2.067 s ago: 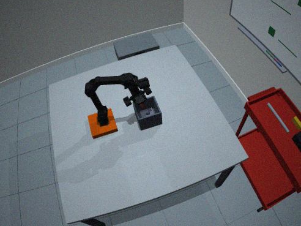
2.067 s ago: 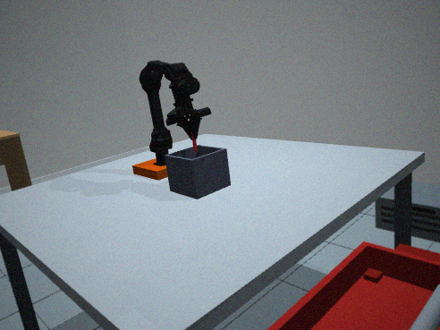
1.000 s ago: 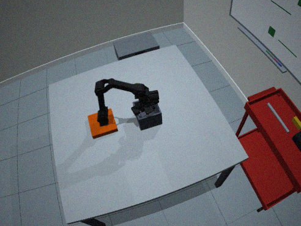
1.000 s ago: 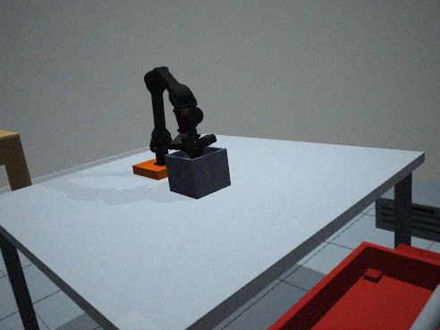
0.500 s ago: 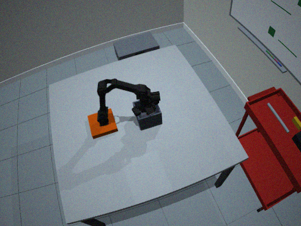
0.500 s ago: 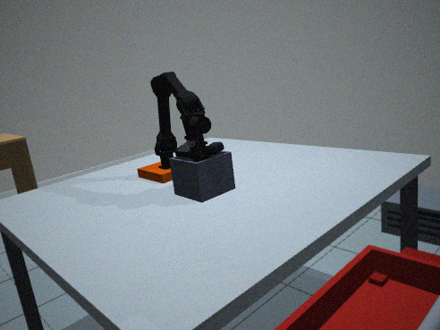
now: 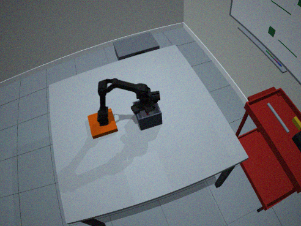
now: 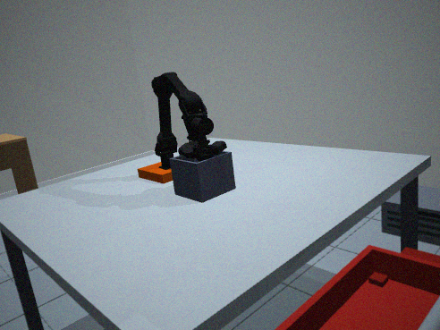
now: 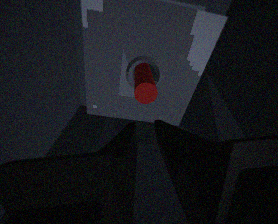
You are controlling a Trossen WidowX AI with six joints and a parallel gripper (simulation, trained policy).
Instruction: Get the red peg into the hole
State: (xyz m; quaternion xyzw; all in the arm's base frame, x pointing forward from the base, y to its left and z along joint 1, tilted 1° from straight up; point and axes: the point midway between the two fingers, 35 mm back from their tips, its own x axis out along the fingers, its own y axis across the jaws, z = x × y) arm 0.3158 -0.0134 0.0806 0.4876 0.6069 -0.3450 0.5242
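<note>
The red peg [image 9: 146,93] stands in the hole of the grey plate [image 9: 107,47] inside the box. Its round top and part of its shaft show above the hole; its lower end is hidden. A speck of the red peg [image 7: 147,114] shows in the top view. The dark open box [image 7: 151,122] [image 8: 203,179] stands on the table. My gripper [image 9: 145,126] reaches into the box from above, with a narrow gap between its fingertips. The peg lies beyond the tips, not between them. In the exterior view the box walls hide the fingertips and the peg.
The box wall [image 9: 40,65] rises close beside the fingers. The arm's orange base block [image 7: 95,133] [image 8: 154,177] stands beside the box on the white table [image 7: 183,138] [image 8: 277,215]. A red cart [image 7: 269,168] [image 8: 349,308] stands off the table's edge.
</note>
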